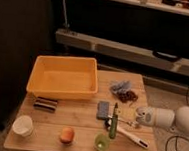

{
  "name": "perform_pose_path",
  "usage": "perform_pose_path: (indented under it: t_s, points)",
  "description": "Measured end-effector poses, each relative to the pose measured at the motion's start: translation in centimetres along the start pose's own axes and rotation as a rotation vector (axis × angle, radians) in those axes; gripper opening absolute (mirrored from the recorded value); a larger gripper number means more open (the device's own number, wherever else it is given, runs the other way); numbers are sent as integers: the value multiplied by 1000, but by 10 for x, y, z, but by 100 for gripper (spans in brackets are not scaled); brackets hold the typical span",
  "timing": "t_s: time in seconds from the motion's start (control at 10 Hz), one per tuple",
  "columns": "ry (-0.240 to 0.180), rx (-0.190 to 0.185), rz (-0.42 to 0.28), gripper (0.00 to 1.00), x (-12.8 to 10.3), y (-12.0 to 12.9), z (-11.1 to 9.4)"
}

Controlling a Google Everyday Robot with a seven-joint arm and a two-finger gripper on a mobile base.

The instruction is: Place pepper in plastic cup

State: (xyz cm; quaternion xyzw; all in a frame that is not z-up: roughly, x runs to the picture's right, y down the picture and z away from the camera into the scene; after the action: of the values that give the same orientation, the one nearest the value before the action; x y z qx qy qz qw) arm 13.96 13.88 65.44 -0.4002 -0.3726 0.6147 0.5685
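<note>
The pepper [114, 120], long and dark green, is held in the air above the wooden table [78, 121] right of centre, pointing toward the front edge. Just in front of its near tip stands the small translucent green plastic cup [101, 141], upright. My gripper [135, 119] reaches in from the right edge of the table at the end of the white arm [159, 117]. It is shut on the pepper, holding it at the fingertips.
A large yellow bin [65, 77] fills the back left. A white cup [23, 126] and an orange fruit [66, 135] stand at the front left. A blue sponge [103, 110], a brown bar [45, 103], a crumpled blue bag [120, 86], brown snacks [130, 96] and a white utensil [131, 137] lie around.
</note>
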Motion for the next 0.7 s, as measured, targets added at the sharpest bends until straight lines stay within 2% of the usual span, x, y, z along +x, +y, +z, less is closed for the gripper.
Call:
perform_pose_path:
  t_s: [0.2, 0.4, 0.7]
  points:
    - [30, -48, 9, 0, 9, -9, 12]
    - [61, -75, 1, 0, 11, -8, 22]
    - [59, -72, 2, 0, 11, -8, 21]
